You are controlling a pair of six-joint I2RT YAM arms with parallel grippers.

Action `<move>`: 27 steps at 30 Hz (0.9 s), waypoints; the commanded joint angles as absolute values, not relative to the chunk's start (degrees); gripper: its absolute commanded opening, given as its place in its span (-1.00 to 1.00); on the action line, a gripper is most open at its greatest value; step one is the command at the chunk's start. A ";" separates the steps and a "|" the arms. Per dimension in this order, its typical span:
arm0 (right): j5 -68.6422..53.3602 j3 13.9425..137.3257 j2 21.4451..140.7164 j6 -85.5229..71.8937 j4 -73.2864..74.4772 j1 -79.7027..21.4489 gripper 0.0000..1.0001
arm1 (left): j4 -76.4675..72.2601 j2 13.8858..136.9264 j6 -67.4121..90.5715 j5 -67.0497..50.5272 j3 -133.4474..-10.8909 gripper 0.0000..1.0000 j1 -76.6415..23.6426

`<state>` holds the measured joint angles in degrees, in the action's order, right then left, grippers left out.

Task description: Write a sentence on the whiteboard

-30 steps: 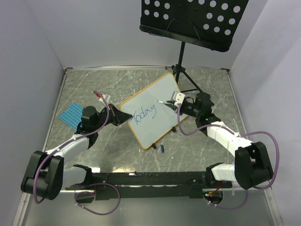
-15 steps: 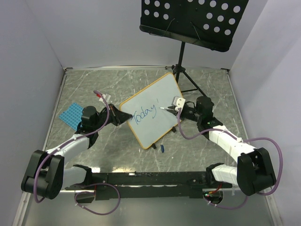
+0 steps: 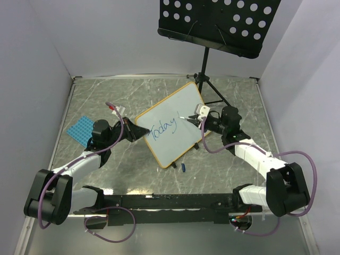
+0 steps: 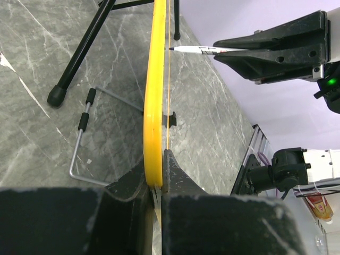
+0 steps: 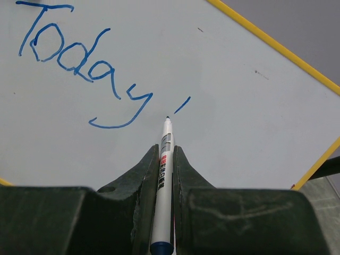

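The whiteboard [image 3: 183, 142], white with a yellow frame, stands tilted mid-table. My left gripper [image 3: 139, 133] is shut on its left edge; the left wrist view shows the yellow rim [image 4: 154, 106] pinched between the fingers of that gripper [image 4: 159, 159]. The sentence [image 3: 162, 129] reads "Today" in blue [image 5: 79, 64], followed by a short blue stroke [image 5: 181, 104]. My right gripper [image 3: 197, 120] [image 5: 166, 151] is shut on a white marker [image 5: 164, 170] with its tip at the board just below that stroke. From the left wrist the marker [image 4: 199, 50] points at the board's face.
A black perforated music stand [image 3: 218, 24] rises behind the board, its tripod legs [image 3: 210, 90] on the marble table. A blue perforated mat [image 3: 81, 129] lies at the left. A small blue cap [image 3: 183, 167] rests before the board. The board's wire prop [image 4: 85, 138] is behind it.
A short blue stroke has appeared after "Today". The right gripper dipped down with the marker, then came back up beside the stroke. The left gripper has held still.
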<state>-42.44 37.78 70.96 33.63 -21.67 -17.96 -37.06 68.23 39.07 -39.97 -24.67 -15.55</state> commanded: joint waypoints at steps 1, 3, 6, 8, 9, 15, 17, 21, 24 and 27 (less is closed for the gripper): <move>-42.37 40.60 71.80 32.35 -26.71 -17.58 -1.00 | -34.72 69.26 34.89 -45.62 -23.64 -0.98 -16.70; -41.93 40.61 71.98 31.91 -27.33 -17.58 -1.00 | -34.72 69.26 34.89 -45.53 -23.64 -0.98 -16.70; -41.84 40.87 72.25 31.82 -27.60 -17.58 -1.00 | -34.72 69.34 34.81 -45.62 -23.64 -0.98 -16.70; -41.75 41.04 72.42 31.73 -27.60 -17.58 -1.00 | -34.72 69.43 34.89 -45.62 -23.64 -0.98 -16.61; -41.75 41.31 72.51 31.64 -27.42 -17.49 -1.00 | -34.80 69.35 34.89 -45.70 -23.64 -0.98 -16.70; -42.80 40.78 72.77 31.82 -26.37 -17.67 -1.00 | -34.72 69.43 34.89 -45.62 -23.73 -0.98 -16.70; -42.98 40.61 72.69 32.08 -26.19 -17.58 -1.00 | -34.72 69.43 34.89 -45.70 -23.82 -0.98 -16.61; -42.98 40.87 73.12 32.78 -24.26 -17.58 -1.00 | -34.72 69.43 34.89 -45.70 -23.73 -0.98 -16.70; -43.07 40.70 73.30 33.31 -23.56 -17.58 -1.00 | -34.72 69.35 34.98 -45.70 -23.73 -0.99 -16.61; -43.07 40.17 73.04 34.01 -22.59 -17.75 -1.00 | -34.72 69.35 34.80 -45.70 -23.73 -0.98 -16.70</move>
<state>-41.56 38.70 72.51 32.45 -23.31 -17.96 -37.26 68.47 39.33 -40.25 -24.67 -15.55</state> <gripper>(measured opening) 0.177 0.084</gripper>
